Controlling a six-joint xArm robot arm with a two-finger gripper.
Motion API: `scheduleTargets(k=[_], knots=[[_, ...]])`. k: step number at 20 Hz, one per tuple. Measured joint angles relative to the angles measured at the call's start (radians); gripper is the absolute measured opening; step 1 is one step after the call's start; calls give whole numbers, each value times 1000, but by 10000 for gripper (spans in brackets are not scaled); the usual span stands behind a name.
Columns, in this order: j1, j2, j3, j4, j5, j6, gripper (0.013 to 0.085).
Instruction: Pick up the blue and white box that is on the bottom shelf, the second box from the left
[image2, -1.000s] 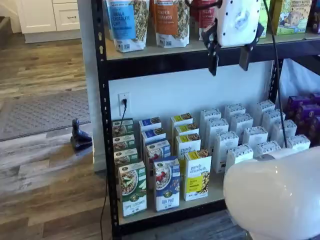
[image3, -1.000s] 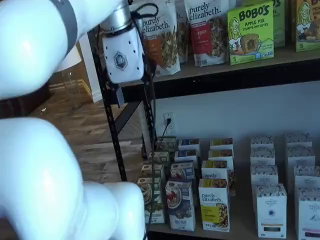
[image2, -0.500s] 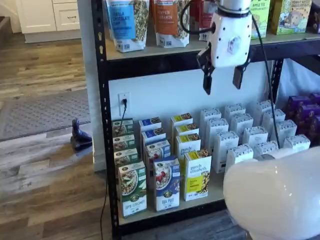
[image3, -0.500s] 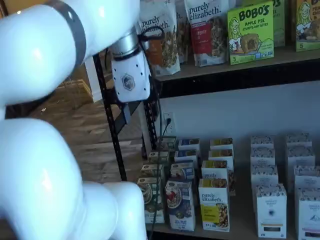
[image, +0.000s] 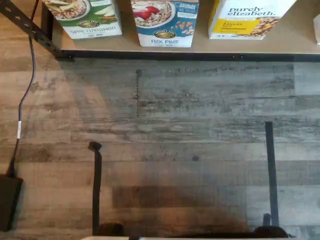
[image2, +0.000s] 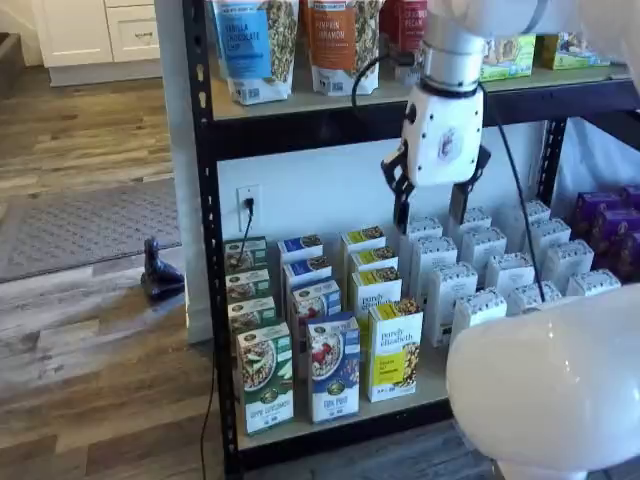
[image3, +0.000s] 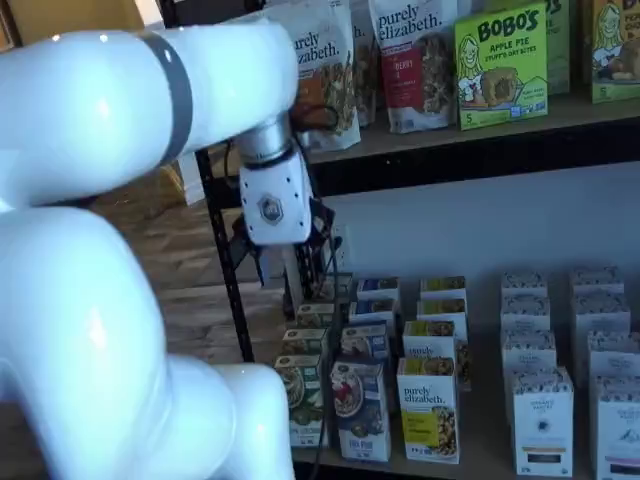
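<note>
Grey wood-plank flooring (image: 200, 125) runs up to a black metal rack, seen in both shelf views. On the bottom shelf (image2: 430, 385), the blue and white box (image2: 333, 368) stands upright at the front edge, between a green and white carton (image2: 266, 377) and a yellow carton (image2: 395, 350) lettered "purely elizabeth". Behind each of them stand more cartons of the same kind, and white cartons (image2: 478, 310) fill the rows beside them.

The gripper (image2: 428, 210) hangs over the floor just in front of the shelf, its fingertips about level with the carton tops and apart from all of them. Its jaws are spread, with a plain gap between the two black fingers (image2: 402, 208), and nothing sits between them. Bags of granola (image2: 252, 45) stand on the upper shelf.
</note>
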Motion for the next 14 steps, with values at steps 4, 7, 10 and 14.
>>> scheduleTargets(k=[4,7,10,14], knots=[[9,40,61,0,-98,7,850],[25,84,107,-9,-188,24,850],[41,136,141,-8,-284,38,850],[70,257,143,-24,-387,74,850]])
